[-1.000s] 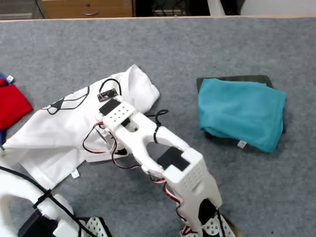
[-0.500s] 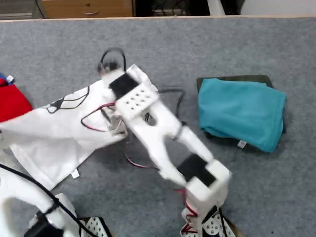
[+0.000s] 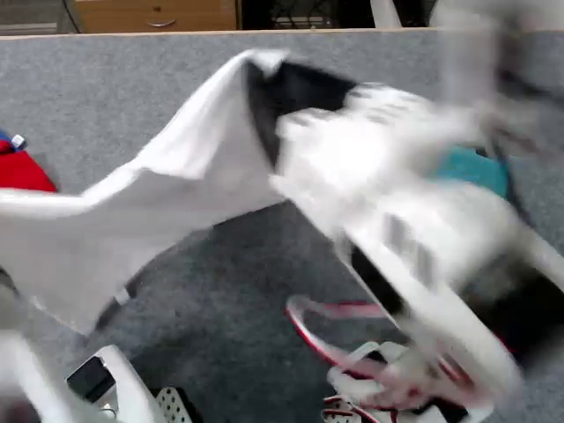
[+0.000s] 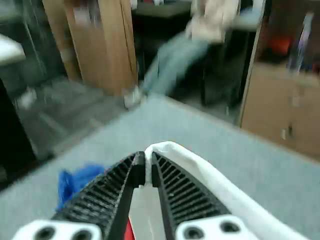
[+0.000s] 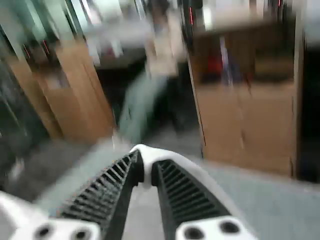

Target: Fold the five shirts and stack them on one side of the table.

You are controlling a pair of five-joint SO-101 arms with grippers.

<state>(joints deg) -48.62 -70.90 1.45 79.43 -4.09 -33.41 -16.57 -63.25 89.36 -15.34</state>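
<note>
Nearest in the left wrist view, the left pincer (image 4: 148, 159) has its black ribbed jaws clenched on a rolled edge of the large white cotton shirt (image 4: 200, 172). In the right wrist view, the right pincer (image 5: 146, 167) is clamped in the same way on a fold of that white fabric. The two pinch points probably serve to hold the shirt stretched and clear of the grey felt-covered counter (image 3: 229, 291), so that it can be laid down flat and square for folding.

The wrist views give the bite of each jaw pair on the cloth. The high view gives instead the shirt's whole spread: a broad sheet hanging from the left edge of the frame up to the upper centre, above the counter. A bulky white arm (image 3: 414, 238) takes up the right half of that frame. Beyond it, at right centre, lies a teal folded cloth (image 3: 480, 172), which seems to mark the stacking side. A crumpled red garment (image 3: 22, 172) rests at the left edge, apparently not yet folded.

The left wrist view adds a crumpled blue cloth (image 4: 77, 182) on the counter at lower left, past the jaws. Farthest off, past the counter's edge, stand pale wooden cabinets (image 5: 245, 120).
</note>
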